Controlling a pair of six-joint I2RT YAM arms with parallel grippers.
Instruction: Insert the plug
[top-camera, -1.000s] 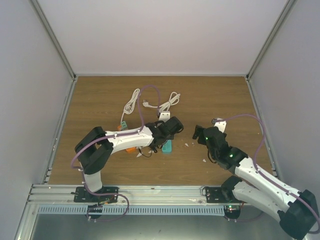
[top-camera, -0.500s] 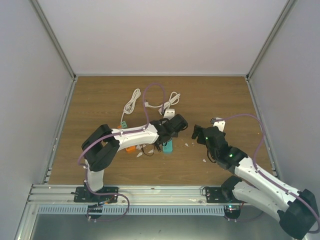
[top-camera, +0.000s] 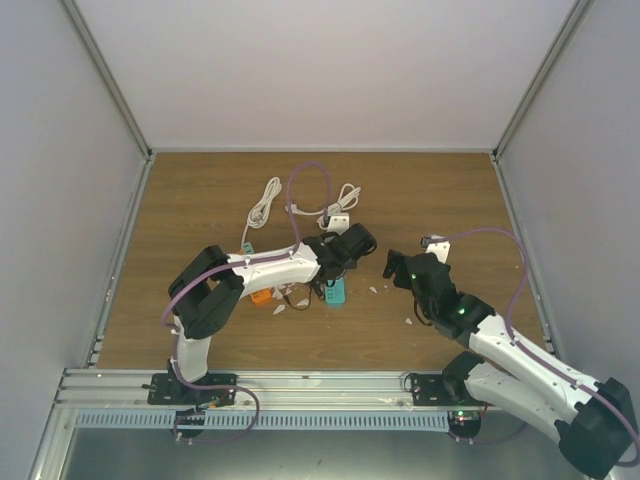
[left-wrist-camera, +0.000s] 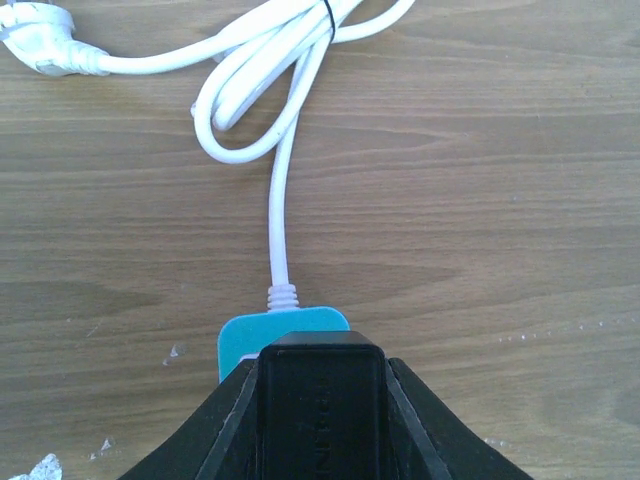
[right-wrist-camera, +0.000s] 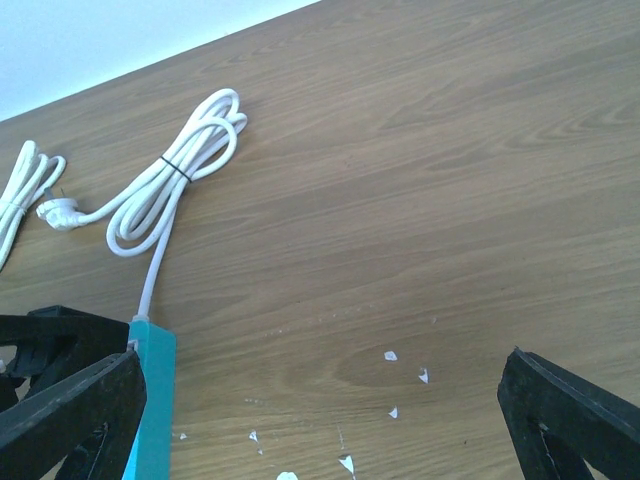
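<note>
The black boxy plug (left-wrist-camera: 320, 405) sits clamped between my left gripper's fingers (left-wrist-camera: 232, 425), directly above the cord end of the teal power strip (left-wrist-camera: 285, 328). Whether it touches the strip cannot be told. In the top view my left gripper (top-camera: 350, 245) hovers over the far end of the power strip (top-camera: 336, 292). My right gripper (top-camera: 398, 267) is wide open and empty, to the right of the strip. The right wrist view shows its gripper (right-wrist-camera: 330, 425) spread over bare wood, with the strip (right-wrist-camera: 152, 400) at its left finger (right-wrist-camera: 75, 405).
The strip's white cord (left-wrist-camera: 280, 230) runs away in a bundled coil (top-camera: 342, 200) ending in a white plug (left-wrist-camera: 45, 50). A second white cord (top-camera: 263, 203) lies at far left. An orange block (top-camera: 261, 297), a green block (top-camera: 246, 247) and white scraps (right-wrist-camera: 390, 355) dot the wood.
My left gripper with the plug has shifted a little right and farther away, toward the strip's cord end. The right arm has not moved.
</note>
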